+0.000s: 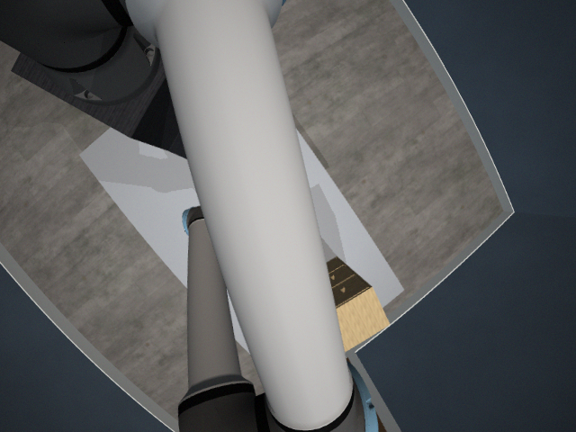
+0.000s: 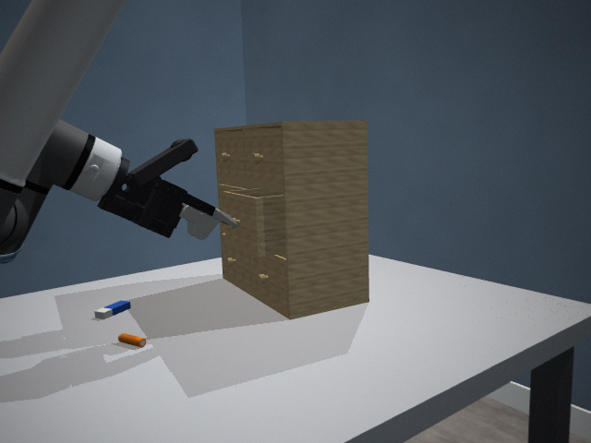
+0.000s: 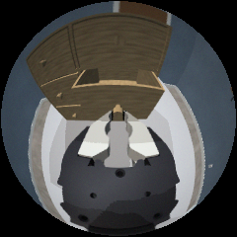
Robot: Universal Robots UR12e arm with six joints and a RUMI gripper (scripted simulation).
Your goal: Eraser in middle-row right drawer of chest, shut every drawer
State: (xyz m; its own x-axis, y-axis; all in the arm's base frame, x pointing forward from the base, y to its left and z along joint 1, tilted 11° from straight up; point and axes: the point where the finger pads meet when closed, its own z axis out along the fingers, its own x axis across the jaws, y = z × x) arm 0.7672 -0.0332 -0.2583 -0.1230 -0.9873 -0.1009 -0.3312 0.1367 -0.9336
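Gripper (image 2: 228, 221) clamps the knob (image 3: 118, 108) of a middle-row drawer (image 3: 118, 88); drawer stands partly out of the chest (image 2: 324, 214). Eraser (image 2: 113, 308) lies on the table (image 2: 429, 333), left of the chest.

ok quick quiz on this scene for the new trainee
1. True or false: the eraser is in the chest.
2. The pincer is shut on: a) the eraser b) a drawer knob c) nothing.
3. What lies beside the eraser on the table?
Key: 1 false, it lies on the table. 2 b. 3 the orange battery.
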